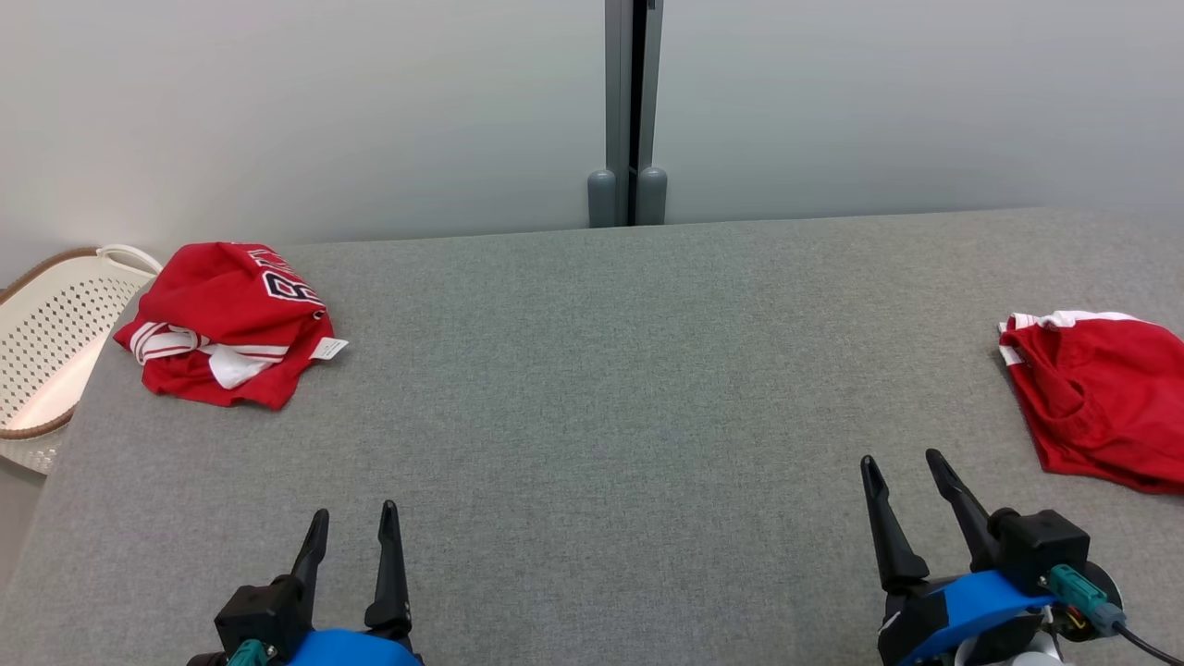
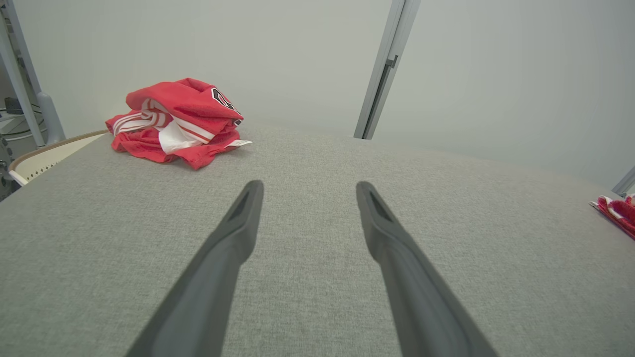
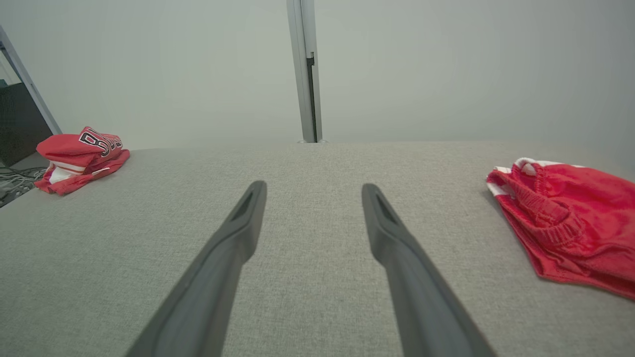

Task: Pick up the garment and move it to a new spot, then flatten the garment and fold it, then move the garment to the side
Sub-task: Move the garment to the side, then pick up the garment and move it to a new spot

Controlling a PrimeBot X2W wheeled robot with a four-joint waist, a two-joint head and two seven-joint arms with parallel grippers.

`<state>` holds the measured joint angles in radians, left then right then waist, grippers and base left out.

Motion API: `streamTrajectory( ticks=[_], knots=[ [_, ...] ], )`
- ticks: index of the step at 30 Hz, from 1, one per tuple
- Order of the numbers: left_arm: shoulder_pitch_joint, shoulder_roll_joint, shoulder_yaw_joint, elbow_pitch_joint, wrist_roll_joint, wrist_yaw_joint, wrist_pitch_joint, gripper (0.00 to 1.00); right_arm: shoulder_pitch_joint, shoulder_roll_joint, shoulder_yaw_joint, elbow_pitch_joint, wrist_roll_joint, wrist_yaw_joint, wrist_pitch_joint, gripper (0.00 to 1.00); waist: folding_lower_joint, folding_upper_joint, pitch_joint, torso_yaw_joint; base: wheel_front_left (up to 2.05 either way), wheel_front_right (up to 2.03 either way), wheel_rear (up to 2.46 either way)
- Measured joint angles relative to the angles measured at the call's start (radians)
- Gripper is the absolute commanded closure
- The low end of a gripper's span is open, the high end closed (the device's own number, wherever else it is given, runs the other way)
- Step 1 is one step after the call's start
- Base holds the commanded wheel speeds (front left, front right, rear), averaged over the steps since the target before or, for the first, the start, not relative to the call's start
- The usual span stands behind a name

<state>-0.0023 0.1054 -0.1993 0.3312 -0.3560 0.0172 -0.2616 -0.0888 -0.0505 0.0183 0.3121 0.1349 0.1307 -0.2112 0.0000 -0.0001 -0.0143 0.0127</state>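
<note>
Claw left, claw right: wide open, empty

The table is covered in grey cloth that looks rough and matt, like a woven mat. The red jersey is thin, soft cloth with a small white tag that may be paper or cloth. The red shorts are cloth with tiny holes and a bunched stretchy band. The basket is pale plastic with a brown rim. The fingers of my left gripper and right gripper are dark, matt and smooth.
</note>
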Motion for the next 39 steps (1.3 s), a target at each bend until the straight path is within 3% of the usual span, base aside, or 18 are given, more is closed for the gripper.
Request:
streamTrajectory(
  ticks=[14, 20, 32, 39],
  knots=[
    [-0.005, -0.005, 0.003, 0.002, 0.007, -0.002, 0.0, 0.0, 0.015, 0.0, -0.015, -0.012, 0.002, 0.0, 0.007, 0.0, 0.0, 0.0002, -0.001, 0.031, 0.0, 0.0, 0.0],
    [-0.02, -0.003, 0.004, -0.007, 0.015, 0.0, 0.0, 0.0, 0.019, 0.0, -0.015, -0.032, 0.002, 0.0, 0.006, 0.0, 0.0, 0.0001, -0.008, 0.135, 0.0, 0.0, 0.0],
    [-0.02, 0.018, 0.026, -0.019, 0.021, 0.004, 0.0, 0.0, 0.016, 0.001, 0.026, -0.033, 0.027, 0.0, -0.003, 0.0, 0.0, 0.0001, -0.012, 0.412, 0.0, 0.0, 0.0],
    [-0.011, 0.028, 0.033, -0.029, 0.02, 0.004, 0.0, 0.0, 0.013, 0.001, 0.051, -0.02, 0.04, 0.0, -0.01, 0.0, 0.0, 0.0001, 0.005, 0.492, 0.0, 0.0, 0.0]
  ],
)
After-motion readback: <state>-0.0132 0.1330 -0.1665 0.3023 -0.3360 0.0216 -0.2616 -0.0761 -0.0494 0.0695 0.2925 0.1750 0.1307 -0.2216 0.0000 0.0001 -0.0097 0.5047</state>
